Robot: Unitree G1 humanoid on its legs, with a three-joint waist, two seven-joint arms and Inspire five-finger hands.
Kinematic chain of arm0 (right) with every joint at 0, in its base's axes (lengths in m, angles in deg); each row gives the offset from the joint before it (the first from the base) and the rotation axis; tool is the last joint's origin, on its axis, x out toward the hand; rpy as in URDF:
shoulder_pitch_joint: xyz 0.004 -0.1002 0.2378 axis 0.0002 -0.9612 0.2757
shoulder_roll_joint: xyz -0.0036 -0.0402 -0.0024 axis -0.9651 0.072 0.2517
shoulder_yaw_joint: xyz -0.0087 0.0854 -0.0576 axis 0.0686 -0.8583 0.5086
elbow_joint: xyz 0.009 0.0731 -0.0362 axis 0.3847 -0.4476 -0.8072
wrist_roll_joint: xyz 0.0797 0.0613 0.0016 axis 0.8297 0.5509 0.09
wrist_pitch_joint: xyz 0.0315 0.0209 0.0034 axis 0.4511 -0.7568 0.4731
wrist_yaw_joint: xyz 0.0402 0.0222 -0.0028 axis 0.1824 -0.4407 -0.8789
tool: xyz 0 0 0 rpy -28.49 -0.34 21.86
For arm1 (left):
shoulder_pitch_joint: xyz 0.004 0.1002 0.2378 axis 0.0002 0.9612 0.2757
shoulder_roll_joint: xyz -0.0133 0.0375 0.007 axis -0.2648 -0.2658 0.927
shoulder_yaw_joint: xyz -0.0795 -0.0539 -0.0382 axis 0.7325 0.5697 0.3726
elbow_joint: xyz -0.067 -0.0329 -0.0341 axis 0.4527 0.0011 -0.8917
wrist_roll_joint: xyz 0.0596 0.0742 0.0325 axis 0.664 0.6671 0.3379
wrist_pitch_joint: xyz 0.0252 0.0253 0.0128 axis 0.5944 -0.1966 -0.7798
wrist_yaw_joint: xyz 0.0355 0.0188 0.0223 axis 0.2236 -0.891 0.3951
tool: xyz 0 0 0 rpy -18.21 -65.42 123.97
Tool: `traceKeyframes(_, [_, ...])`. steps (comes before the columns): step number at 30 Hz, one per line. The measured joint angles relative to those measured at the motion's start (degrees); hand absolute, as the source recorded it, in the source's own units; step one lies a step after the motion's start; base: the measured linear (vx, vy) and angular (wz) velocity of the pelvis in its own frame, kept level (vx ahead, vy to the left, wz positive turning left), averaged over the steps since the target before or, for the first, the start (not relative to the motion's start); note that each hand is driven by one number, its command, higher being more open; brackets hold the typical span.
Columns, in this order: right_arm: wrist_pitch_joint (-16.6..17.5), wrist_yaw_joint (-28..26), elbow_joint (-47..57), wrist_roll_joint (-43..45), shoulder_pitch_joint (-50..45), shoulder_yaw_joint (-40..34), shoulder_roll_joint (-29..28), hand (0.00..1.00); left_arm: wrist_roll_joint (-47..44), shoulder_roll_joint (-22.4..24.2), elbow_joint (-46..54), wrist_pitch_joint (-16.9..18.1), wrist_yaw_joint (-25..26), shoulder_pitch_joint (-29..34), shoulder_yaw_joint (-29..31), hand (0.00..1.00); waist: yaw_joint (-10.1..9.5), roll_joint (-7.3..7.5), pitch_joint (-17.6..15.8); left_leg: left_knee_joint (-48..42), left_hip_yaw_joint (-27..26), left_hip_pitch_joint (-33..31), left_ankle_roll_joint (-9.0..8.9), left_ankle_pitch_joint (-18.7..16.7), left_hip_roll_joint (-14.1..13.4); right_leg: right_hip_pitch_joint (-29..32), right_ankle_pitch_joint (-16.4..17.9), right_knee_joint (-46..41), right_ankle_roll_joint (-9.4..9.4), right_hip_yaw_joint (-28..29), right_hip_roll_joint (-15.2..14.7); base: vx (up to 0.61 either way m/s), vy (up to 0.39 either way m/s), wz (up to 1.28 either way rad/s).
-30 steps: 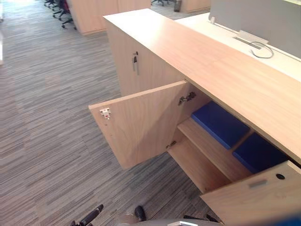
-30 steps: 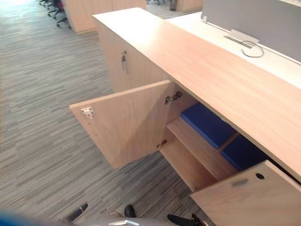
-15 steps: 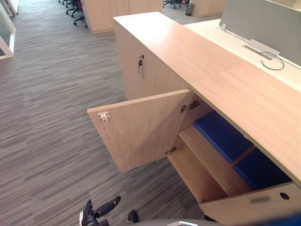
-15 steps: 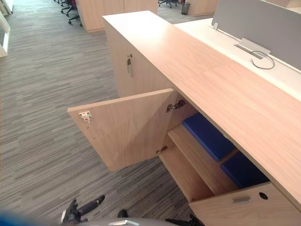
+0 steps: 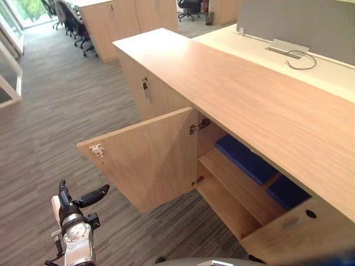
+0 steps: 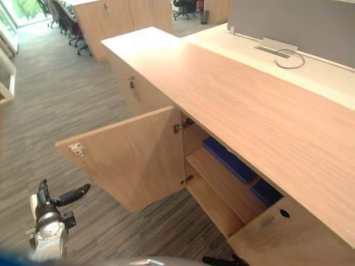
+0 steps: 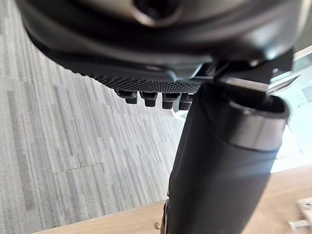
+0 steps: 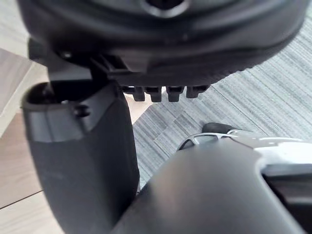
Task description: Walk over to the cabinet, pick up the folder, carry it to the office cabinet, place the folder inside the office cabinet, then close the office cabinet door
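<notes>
The wooden office cabinet (image 5: 249, 100) stands with both lower doors swung out: the left door (image 5: 144, 160) juts over the carpet and the right door (image 5: 299, 233) is at the lower right. Two blue folders lie flat on the upper shelf inside, one (image 5: 247, 160) further left and one (image 5: 285, 191) to its right. My left hand (image 5: 72, 208) is raised at the lower left, short of the left door's free edge, open and holding nothing; its fingers (image 7: 146, 100) are straight. In the right wrist view my right hand (image 8: 83, 161) is open and empty over the carpet.
Left of the open bay is a closed cabinet door with a metal handle (image 5: 145, 88). Behind the cabinet runs a white desk with a grey divider (image 5: 294, 22) and a looped cable (image 5: 302, 58). Office chairs (image 5: 77, 27) and more wooden cabinets (image 5: 122, 16) stand far back.
The camera has shifted, so the cabinet sits differently in the picture. My left hand has risen from the bottom edge to the lower left, with its wrist now showing.
</notes>
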State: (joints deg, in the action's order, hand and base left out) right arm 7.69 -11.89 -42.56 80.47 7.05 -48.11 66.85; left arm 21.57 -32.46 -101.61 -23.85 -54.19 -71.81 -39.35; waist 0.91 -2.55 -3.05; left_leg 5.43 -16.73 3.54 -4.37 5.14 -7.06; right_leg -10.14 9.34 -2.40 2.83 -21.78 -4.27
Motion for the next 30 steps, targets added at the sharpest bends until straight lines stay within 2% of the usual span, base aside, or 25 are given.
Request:
traceKeyframes(5, [-0.3, -0.2, -0.1, 0.0, 0.1, 0.3, -1.1, 1.0, -0.4, -4.6, 0.8, 0.0, -0.1, -2.0, -0.2, 1.0, -0.44, 2.07, 0.2, 0.0, -0.4, 0.1, -1.27, -0.4, -0.6, -0.2, 0.1, 0.5, -0.17, 0.5, 0.6, 0.03, -0.044, -0.03])
traceKeyframes(7, [-0.4, -0.2, -0.2, 0.0, 0.1, 0.1, -2.0, 1.0, -1.8, -7.7, 0.8, 0.0, -0.4, -2.0, -2.7, 1.0, -0.73, 3.63, 0.2, 0.0, -1.2, 0.1, -1.51, -0.5, -0.5, -0.1, 0.1, 0.4, -0.14, 0.9, 0.2, 0.07, 0.018, -0.07])
traceKeyframes(10, [-0.5, -0.6, -0.3, 0.0, 0.1, -0.1, -2.7, 1.0, -4.7, -11.0, 0.8, 0.0, -2.3, -2.1, -7.5, 1.0, -0.78, 4.52, 0.6, -0.3, -1.7, 0.6, -1.53, -0.6, -0.3, 0.0, -0.1, -0.5, -0.17, 1.2, -0.1, 0.07, 0.032, -0.03])
traceKeyframes(13, [-0.4, -0.9, -0.6, 0.0, 0.1, -1.1, -2.9, 1.0, -7.0, -12.3, 0.7, 0.4, -4.3, -2.6, -11.1, 1.0, -0.78, 4.41, 0.5, -0.3, -2.2, 1.1, -1.54, -0.6, -0.6, 0.0, -0.7, -0.6, -0.55, 1.6, 0.0, 0.01, 0.02, -0.1])
traceKeyframes(16, [-0.4, -0.9, -0.6, 0.1, 0.1, -1.6, -2.4, 1.0, -9.1, -12.8, -2.9, 0.6, -4.7, -4.9, -11.4, 1.0, -0.67, 3.59, 0.3, -0.3, -3.1, 1.4, -1.55, -0.5, -0.7, 0.0, -0.8, -0.6, -0.6, 2.1, 0.1, -0.03, -0.001, -0.14])
traceKeyframes(20, [-0.3, -0.9, -0.6, 0.0, 0.4, -1.5, -1.2, 1.0, -10.0, -15.2, -10.4, 0.8, -5.9, -8.9, -14.2, 1.0, -0.57, 1.78, -0.3, -0.1, -3.1, 1.3, -1.32, -0.3, -0.9, 0.4, -0.8, -0.9, -0.65, 2.0, 0.2, -0.08, -0.004, -0.01])
traceKeyframes(26, [-0.3, -0.9, -0.7, 0.0, 0.4, -1.5, -1.1, 1.0, -16.6, -18.8, -15.2, 3.0, -10.0, -9.4, -19.0, 1.0, -0.54, 1.76, -0.1, 0.0, -3.0, 0.7, -0.89, 0.0, -0.6, 1.1, -0.8, -1.0, -0.63, 1.9, -0.1, -0.09, 0.01, 0.01])
traceKeyframes(29, [-0.2, -0.9, -0.7, 0.1, 0.4, -1.5, -1.2, 1.0, -17.9, -21.6, -16.8, 3.0, -11.0, -10.4, -24.8, 1.0, -0.64, 1.9, -0.2, 0.0, -2.6, 0.3, -0.45, 0.4, 0.0, 1.2, -1.0, -0.6, -0.31, 1.6, -0.5, -0.09, 0.029, 0.08])
traceKeyframes(30, [-0.1, -0.9, -0.8, 0.1, 0.3, -1.6, -1.2, 1.0, -17.9, -24.6, -16.7, 3.0, -11.2, -10.4, -29.5, 1.0, -0.76, 1.96, -0.2, 0.0, -2.2, 0.1, -0.39, 0.4, 0.2, 1.1, -1.0, -0.6, -0.14, 1.3, -0.8, -0.08, 0.045, 0.19])
